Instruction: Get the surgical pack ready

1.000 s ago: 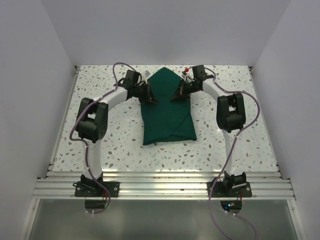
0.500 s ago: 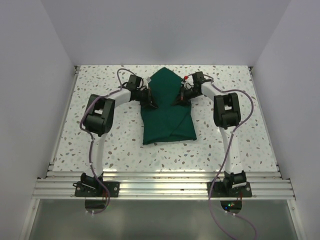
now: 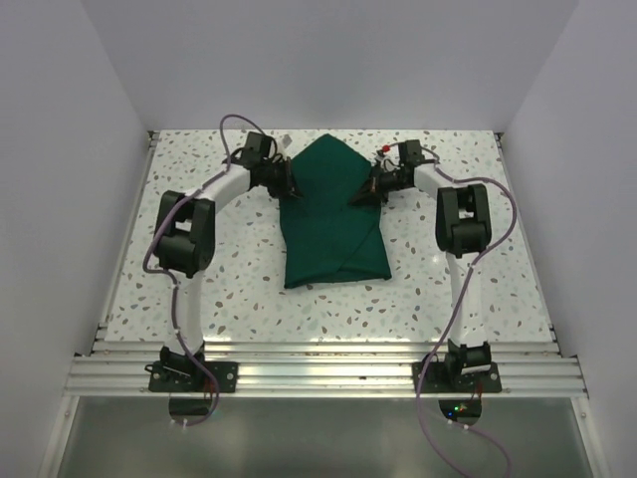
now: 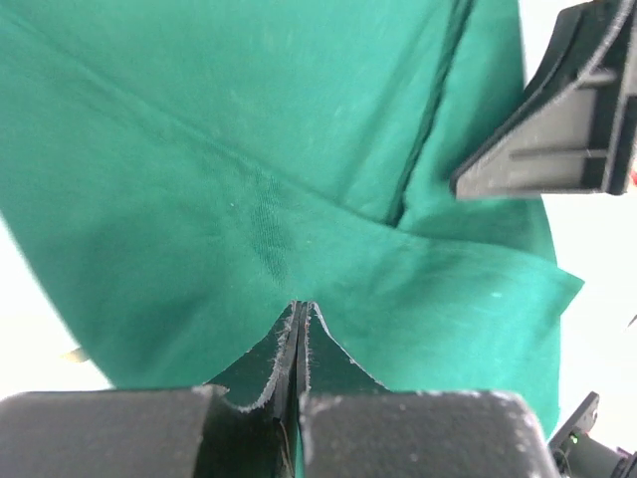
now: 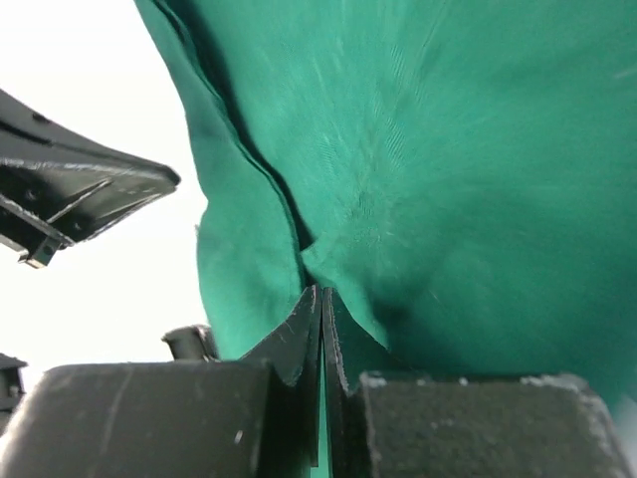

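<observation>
Surgical pack of dark green woven fabric (image 3: 331,224) lies mid-surface as a folded bundle, square at its near end and peaked at its far end. Black left end effector (image 3: 292,191) and black right end effector (image 3: 357,197) are each closed on nothing over a side of the cloth. White speckled stone-look surface (image 3: 478,279) lies beneath.

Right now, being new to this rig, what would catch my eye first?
The dark green surgical pack, a folded bundle pointed at its far end, lies centred on the speckled table. The left tool and right tool are over its fabric toward the far end, one on each side, jaws shut.
</observation>
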`<state>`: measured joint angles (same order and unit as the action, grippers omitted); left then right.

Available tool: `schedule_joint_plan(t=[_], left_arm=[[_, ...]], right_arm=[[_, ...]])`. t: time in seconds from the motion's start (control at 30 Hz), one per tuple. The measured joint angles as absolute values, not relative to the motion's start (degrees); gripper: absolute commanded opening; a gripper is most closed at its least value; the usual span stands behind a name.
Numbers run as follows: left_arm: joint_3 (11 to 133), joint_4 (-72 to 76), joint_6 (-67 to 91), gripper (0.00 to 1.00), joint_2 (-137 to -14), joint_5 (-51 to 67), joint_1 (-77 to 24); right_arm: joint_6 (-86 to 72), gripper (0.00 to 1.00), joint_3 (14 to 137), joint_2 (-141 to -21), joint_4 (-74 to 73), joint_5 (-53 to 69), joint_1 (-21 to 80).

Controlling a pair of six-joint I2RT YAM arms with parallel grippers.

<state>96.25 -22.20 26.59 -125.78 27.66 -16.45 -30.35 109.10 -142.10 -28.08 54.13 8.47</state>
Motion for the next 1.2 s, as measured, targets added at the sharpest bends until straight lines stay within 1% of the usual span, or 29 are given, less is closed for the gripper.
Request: schedule_joint_plan(t=[0.17,0.3,0.4,0.47,0.63,0.87,1.03,1.2], left_arm=[[95.7,-20.6,26.0,0.00,-122.5,27.2,-13.6],[94.9,-19.7,25.9,0.00,-124.5,26.4,-12.0],[94.9,-18.9,25.9,0.00,-128.8,26.0,-11.7],[95.6,-17.8,26.8,0.00,-130.9,28.4,-11.4],[96.6,-18.2,26.4,0.00,-131.0,27.4,-11.4],[96.6,-17.8,27.0,0.00,-129.3,23.8,-11.7],[99.4,-16.6,28.6,0.00,-129.8,23.1,-11.7],[105.1,-13.3,31.0,0.00,-136.3,22.3,-11.6]], right_arm=[[-33.2,0.00,108.2,-141.1,-23.0,55.0,5.8],[-34.0,0.00,106.2,-141.1,-21.3,54.0,5.5],[-34.5,0.00,106.7,-142.6,-21.0,53.0,5.7],[-35.4,0.00,107.6,-144.1,-20.6,53.7,5.9],[-35.9,0.00,107.9,-144.2,-19.7,53.7,5.9],[-39.8,0.00,105.6,-141.9,-11.8,53.0,5.9],[-43.5,0.00,109.1,-142.5,-8.6,51.9,5.9],[-46.3,0.00,114.7,-146.8,-4.9,48.9,5.8]])
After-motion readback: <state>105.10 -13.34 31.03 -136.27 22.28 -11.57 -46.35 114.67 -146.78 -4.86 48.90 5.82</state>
